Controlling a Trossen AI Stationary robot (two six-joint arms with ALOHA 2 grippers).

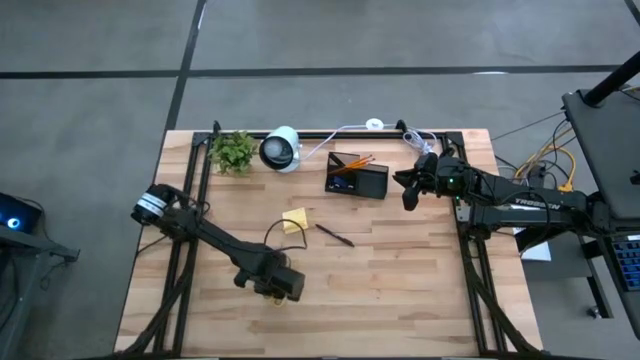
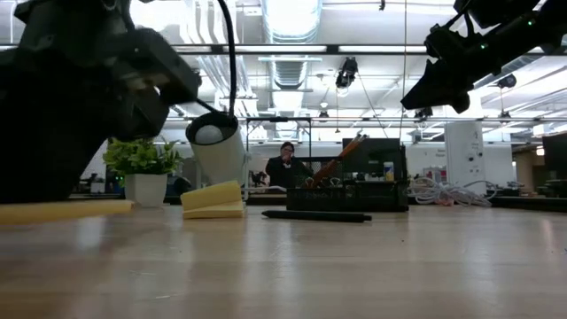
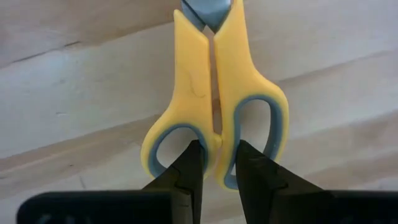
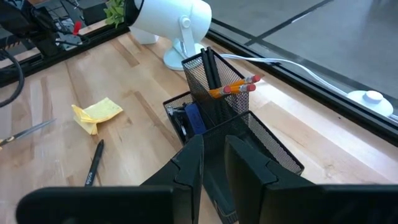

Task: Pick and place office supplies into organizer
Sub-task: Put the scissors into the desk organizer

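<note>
A: What is the biggest thing here?

B: The wooden counter [image 1: 400, 290]. It holds everything.

A: Where are the two arms?

B: The left arm reaches from the left edge toward the front middle. Its left hand [image 3: 215, 163] is low over the counter there. The right arm comes in from the right edge, and its right hand [image 1: 409, 186] hangs in the air near the back right corner.

A: What stands at the back edge?

B: A white round lamp [image 1: 280, 149] and next to it a green plant [image 1: 233, 150] in a pot, more toward the back left corner.

A: And the organizer?

B: The black mesh organizer [image 4: 214, 109] sits near the back edge, about in the middle, just beside the right hand. Orange pencils [image 4: 235, 88] and black pens [image 4: 209, 70] stick out of its tall cup. A small blue piece [image 4: 194, 119] lies in a lower part.

A: What is the left hand doing?

B: Its two fingers [image 3: 190, 167] are pinched on the yellow scissors [image 3: 214, 93], right where the two handle loops meet.

A: Is the right hand holding something?

B: No. Its fingers are close together with nothing between them.

A: What else lies on the counter?

B: A yellow sticky-note pad [image 1: 295, 220] near the middle, and a black pen [image 1: 334, 235] just beside it, toward the right edge.
</note>
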